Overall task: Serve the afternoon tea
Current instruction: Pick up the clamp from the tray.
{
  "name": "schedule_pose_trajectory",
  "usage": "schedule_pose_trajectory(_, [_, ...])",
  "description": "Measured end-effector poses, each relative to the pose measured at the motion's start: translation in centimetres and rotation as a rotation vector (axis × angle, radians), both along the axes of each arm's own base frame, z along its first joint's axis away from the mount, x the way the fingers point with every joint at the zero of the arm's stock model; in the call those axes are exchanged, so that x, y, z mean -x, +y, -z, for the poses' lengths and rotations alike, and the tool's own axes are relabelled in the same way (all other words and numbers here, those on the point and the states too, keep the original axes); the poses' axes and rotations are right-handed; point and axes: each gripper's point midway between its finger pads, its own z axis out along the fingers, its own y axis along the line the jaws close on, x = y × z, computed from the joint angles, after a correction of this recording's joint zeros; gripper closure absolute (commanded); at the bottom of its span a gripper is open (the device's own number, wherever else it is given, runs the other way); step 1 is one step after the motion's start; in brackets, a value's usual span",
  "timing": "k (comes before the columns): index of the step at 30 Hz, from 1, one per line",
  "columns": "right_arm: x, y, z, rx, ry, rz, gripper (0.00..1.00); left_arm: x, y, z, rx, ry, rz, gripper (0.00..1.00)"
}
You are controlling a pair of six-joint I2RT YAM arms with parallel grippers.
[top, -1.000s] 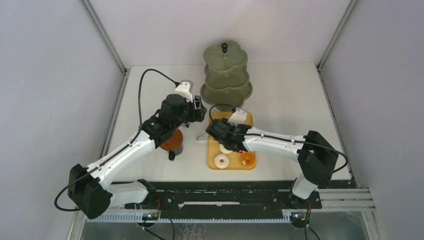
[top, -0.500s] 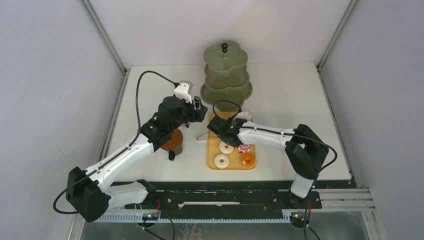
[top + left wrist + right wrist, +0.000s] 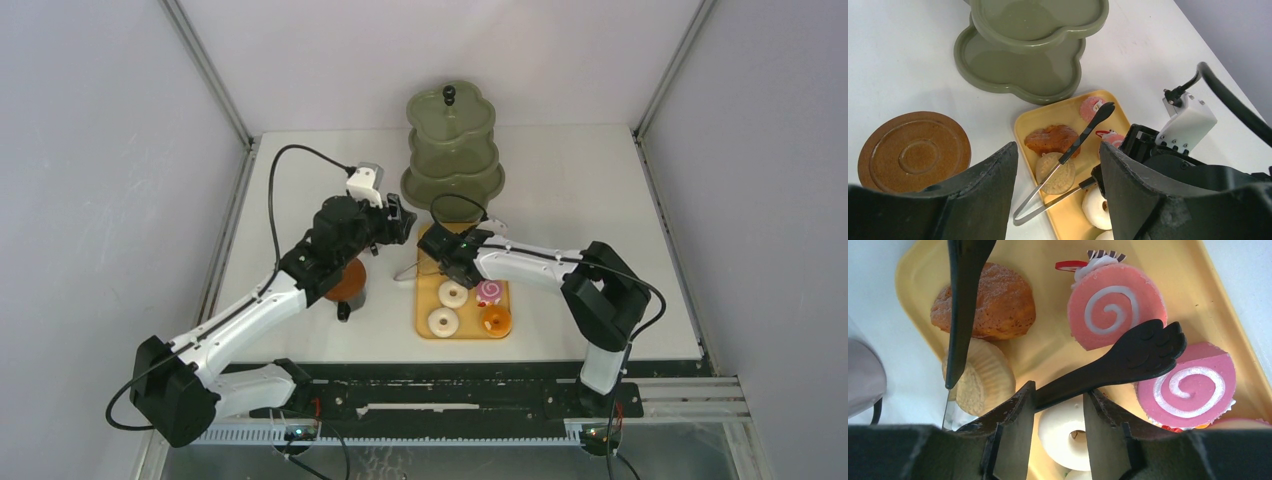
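The olive-green three-tier stand [image 3: 452, 150] stands at the back with bare tiers [image 3: 1023, 65]. On the yellow tray [image 3: 428, 292] lie donuts [image 3: 453, 294], pink swirl cakes [image 3: 1115, 305] and a brown bun [image 3: 998, 305]. Black tongs [image 3: 1083, 135] rest across the tray's left end. My right gripper [image 3: 1059, 390] hangs low over the tray, open, with one tong arm [image 3: 1128, 352] crossing between its fingertips and a donut [image 3: 1068, 432] below. My left gripper [image 3: 1058, 147] hovers open and empty, higher, left of the tray. A brown saucer [image 3: 913, 150] lies beneath the left arm.
The right gripper [image 3: 447, 264] sits just in front of the stand's bottom tier. An orange pastry [image 3: 496, 318] is at the tray's near right corner. A pale upturned bun [image 3: 1055, 175] lies under the tongs. White table [image 3: 590, 200] spreads to the right.
My right gripper moved back and left along the tray to the tongs, uncovering a donut and a pink cake, and its jaws narrowed. The left gripper rose slightly.
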Motion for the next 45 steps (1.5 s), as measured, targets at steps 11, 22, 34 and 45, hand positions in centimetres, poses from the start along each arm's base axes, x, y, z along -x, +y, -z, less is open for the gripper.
schedule_pose_trajectory(11, [-1.1,0.6,0.0,-0.036,-0.013,0.028,0.89,-0.2,-0.1,-0.5,0.016,-0.017,0.005,0.34])
schedule_pose_trajectory(22, [-1.1,0.6,0.1,-0.037,-0.014,0.03,1.0,-0.3,-0.1,-0.6,0.018,-0.019,0.004,0.34])
schedule_pose_trajectory(34, [-0.8,1.2,-0.6,-0.041,-0.029,0.002,1.0,0.1,0.2,0.0,-0.002,0.006,0.001,0.34])
schedule_pose_trajectory(45, [0.1,2.2,-4.5,-0.055,-0.113,-0.089,1.0,1.0,1.1,-0.9,-0.014,-0.009,-0.001,0.34])
